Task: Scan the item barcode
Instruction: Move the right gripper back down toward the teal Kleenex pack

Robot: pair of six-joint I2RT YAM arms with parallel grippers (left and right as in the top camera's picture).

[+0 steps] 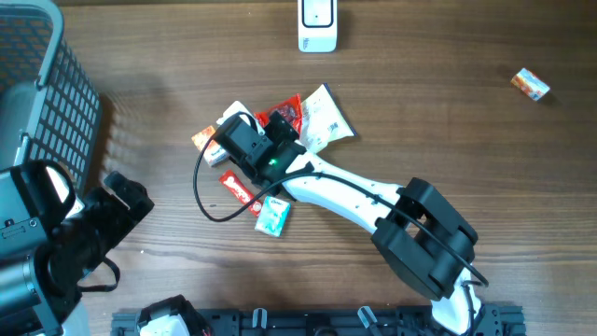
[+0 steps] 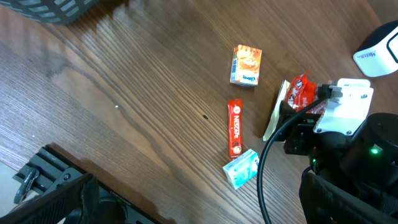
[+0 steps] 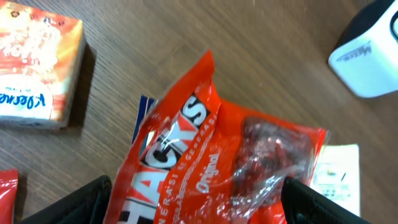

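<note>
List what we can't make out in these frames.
- Hacks bag barcode: right wrist shows only the front print; overhead, the right gripper partly covers it.
- Grip on the bag: fingertips cut off by the right wrist view's bottom edge.
- Orange pack label, far right: too small overhead.

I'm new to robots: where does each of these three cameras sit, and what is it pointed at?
Overhead: fixed above, looking straight down on the table; left arm and right arm both show.
Left wrist: on the left arm, looking slantwise across the table at the red stick and right arm; the left fingers edge the bottom.
Right wrist: close above the red bag; the right fingers flank it.
Shared: both wrist views show the orange box and white scanner.
</note>
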